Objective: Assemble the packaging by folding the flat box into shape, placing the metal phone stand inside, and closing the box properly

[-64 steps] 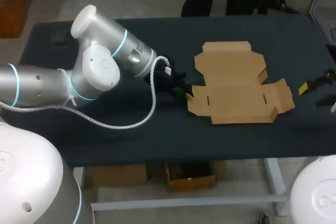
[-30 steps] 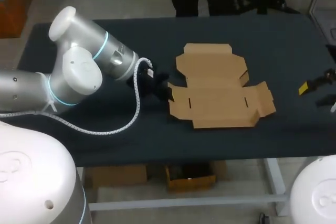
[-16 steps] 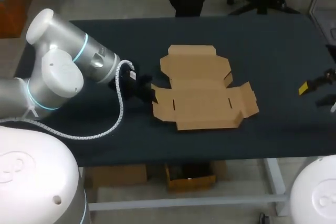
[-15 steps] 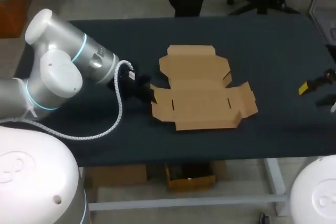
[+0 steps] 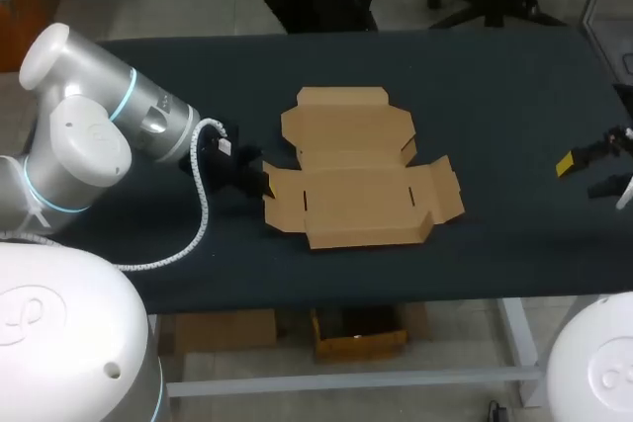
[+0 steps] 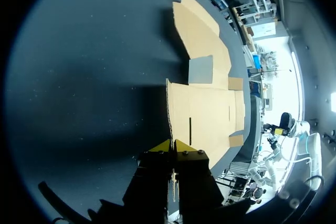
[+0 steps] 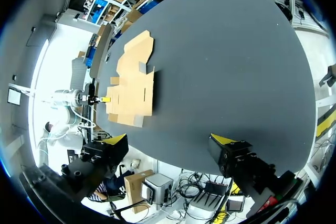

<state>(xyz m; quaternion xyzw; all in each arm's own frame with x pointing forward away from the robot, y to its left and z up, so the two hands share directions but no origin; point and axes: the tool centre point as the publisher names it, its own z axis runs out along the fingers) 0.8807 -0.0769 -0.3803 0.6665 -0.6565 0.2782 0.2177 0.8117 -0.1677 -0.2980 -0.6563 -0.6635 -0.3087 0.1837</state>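
On the dark table (image 5: 514, 96), near the middle, lies the flat box (image 5: 356, 190). Our left gripper (image 6: 172, 146) pinches its edge tight. Our right gripper (image 7: 170, 141) is wide open and empty, well apart from it.

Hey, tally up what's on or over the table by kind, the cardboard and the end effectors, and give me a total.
Flat cardboard box: 1
End effectors: 2 (left end effector shut on the box's edge, right end effector open near the table's right edge)
Total: 3
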